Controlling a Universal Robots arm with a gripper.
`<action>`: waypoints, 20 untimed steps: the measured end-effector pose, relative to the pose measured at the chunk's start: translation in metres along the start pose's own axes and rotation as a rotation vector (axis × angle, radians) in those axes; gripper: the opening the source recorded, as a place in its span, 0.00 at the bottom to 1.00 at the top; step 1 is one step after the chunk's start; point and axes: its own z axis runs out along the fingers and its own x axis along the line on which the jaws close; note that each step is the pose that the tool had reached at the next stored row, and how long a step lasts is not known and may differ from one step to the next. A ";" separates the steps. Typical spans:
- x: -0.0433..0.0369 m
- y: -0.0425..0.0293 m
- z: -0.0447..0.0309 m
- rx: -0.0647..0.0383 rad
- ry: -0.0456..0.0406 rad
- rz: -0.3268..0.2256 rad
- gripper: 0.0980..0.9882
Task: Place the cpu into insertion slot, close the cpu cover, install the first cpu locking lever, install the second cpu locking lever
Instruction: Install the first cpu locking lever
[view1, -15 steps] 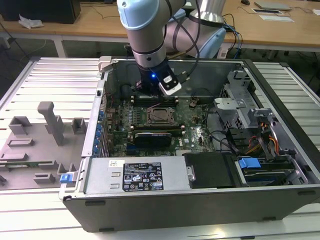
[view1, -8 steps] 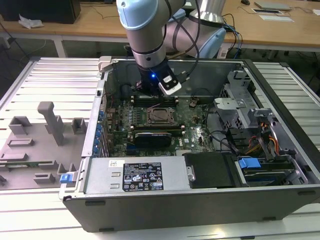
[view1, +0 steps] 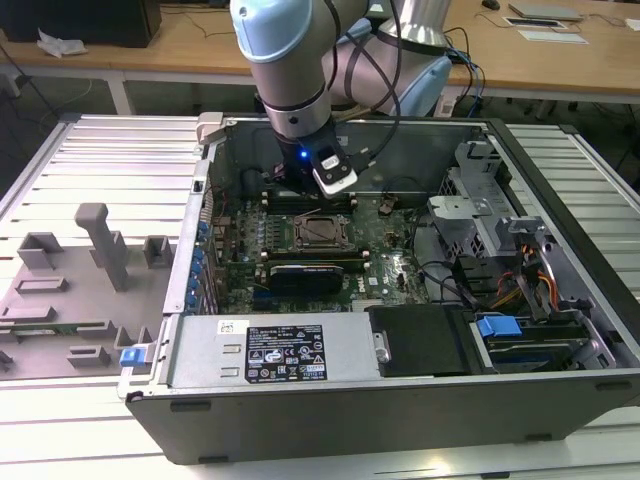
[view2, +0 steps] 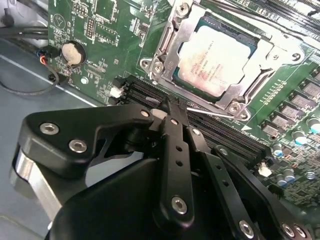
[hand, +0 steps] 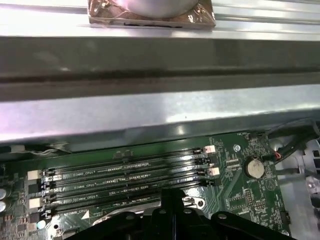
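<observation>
The cpu (view2: 216, 59) has a matt, silvery metal top. The cpu cover (view2: 172, 47) around it is bare, bright metal that glints. The motherboard (view2: 107, 20) is green with a faint lacquered sheen, and its coin cell (view2: 75, 52) is polished metal. The memory slots (hand: 125, 175) are dull black plastic. The gripper (view2: 167, 107) is smooth matt black with shiny metal screw heads. The computer case (view1: 400, 420) is matt grey sheet metal. The surface (view1: 110, 160) is ribbed pale metal, softly shiny. The robot arm (view1: 285, 50) has a smooth, glossy pale-blue shell.
</observation>
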 end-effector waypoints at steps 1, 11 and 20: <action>0.0002 0.0005 0.0003 0.001 -0.0006 0.002 0.01; 0.0017 0.0060 0.0036 0.016 -0.0146 0.064 0.01; 0.0030 0.0100 0.0071 0.028 -0.0256 0.112 0.01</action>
